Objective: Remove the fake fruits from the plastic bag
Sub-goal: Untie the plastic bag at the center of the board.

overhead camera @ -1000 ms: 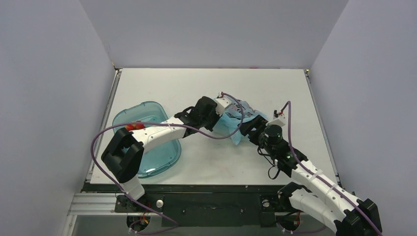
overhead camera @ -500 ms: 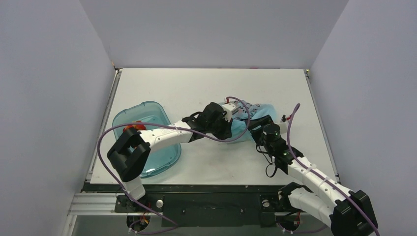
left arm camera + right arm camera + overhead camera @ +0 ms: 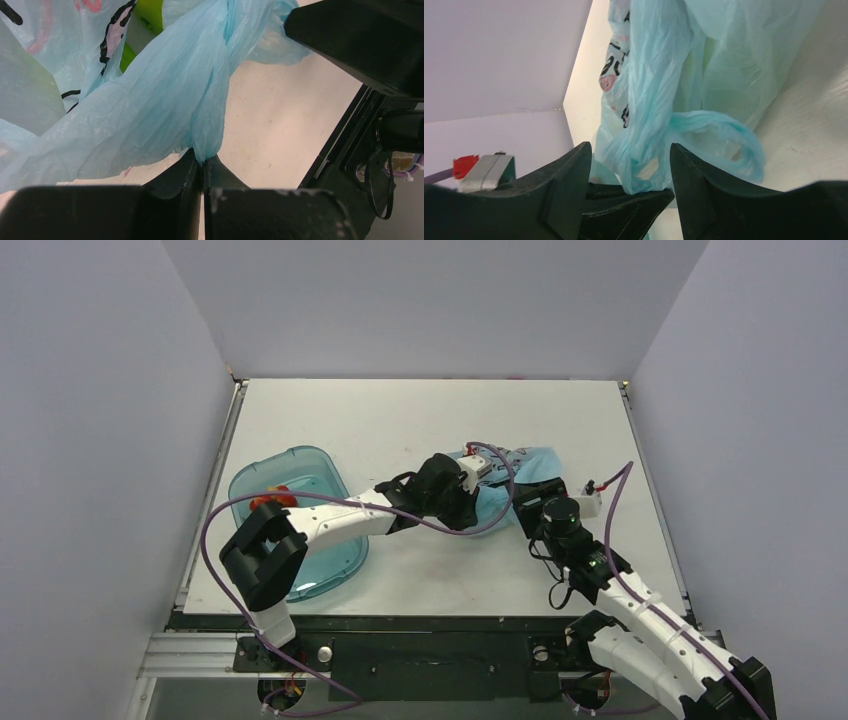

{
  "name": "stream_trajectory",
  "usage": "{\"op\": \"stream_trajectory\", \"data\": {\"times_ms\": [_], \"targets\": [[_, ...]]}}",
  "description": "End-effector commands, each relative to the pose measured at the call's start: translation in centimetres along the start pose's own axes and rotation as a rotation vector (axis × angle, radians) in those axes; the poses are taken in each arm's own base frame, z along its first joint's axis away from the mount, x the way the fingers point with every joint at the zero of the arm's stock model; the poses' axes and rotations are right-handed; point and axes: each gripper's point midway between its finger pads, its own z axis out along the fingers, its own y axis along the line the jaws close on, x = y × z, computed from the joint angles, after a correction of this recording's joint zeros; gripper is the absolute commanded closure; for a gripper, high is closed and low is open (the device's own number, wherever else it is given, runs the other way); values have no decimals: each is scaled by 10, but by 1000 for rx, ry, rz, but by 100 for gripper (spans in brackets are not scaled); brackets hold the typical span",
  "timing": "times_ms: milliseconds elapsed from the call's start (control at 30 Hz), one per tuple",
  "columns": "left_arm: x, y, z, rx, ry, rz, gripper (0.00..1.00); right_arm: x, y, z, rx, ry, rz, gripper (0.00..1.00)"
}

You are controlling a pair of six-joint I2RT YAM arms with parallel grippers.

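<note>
Both arms are reaching further right than a second ago, and the plastic bag (image 3: 535, 462) is sitting further right on the bench (image 3: 380, 410) than it was. The right arm's (image 3: 620, 590) wrist is also sitting turned, so its white camera block is now pointing to the right.

The left arm (image 3: 340, 515) is stretching across the bench. In the left wrist view its jaws are clenched tight on a twisted fold of the thin light-blue bag. The plastic is fanning out from between the tips, up and to the left of them. Beyond the jaws, at the far upper left, a green fruit (image 3: 150, 12) is showing through a gap in the bag, beside the dark and pink printing.

The right arm is meeting the bag from the other side. In the right wrist view its jaws are spread apart and gripping nothing. Crumpled bag plastic is lying in the gap between them, with a handle loop (image 3: 724, 135) curling just ahead of the right-hand tip. The black tip of the left jaws is also showing low in that gap, pinching the plastic.

Well away from both sets of jaws, behind the left arm's elbow, a red fruit (image 3: 270, 502) is lying in a teal tray (image 3: 310, 465).
</note>
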Motion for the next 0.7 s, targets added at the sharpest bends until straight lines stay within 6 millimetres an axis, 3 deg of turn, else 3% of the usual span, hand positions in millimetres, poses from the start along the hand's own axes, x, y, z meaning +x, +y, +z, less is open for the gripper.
{"op": "stream_trajectory", "data": {"times_ms": [0, 533, 667], "targets": [[-20, -3, 0, 9, -53, 14, 100, -11, 22, -16, -25, -41, 25, 45], [-18, -7, 3, 33, -38, 14, 100, -3, 15, 15, 10, -62, -5, 51], [-18, -7, 5, 35, -34, 9, 100, -2, 12, 21, 22, -65, -5, 64]]}}
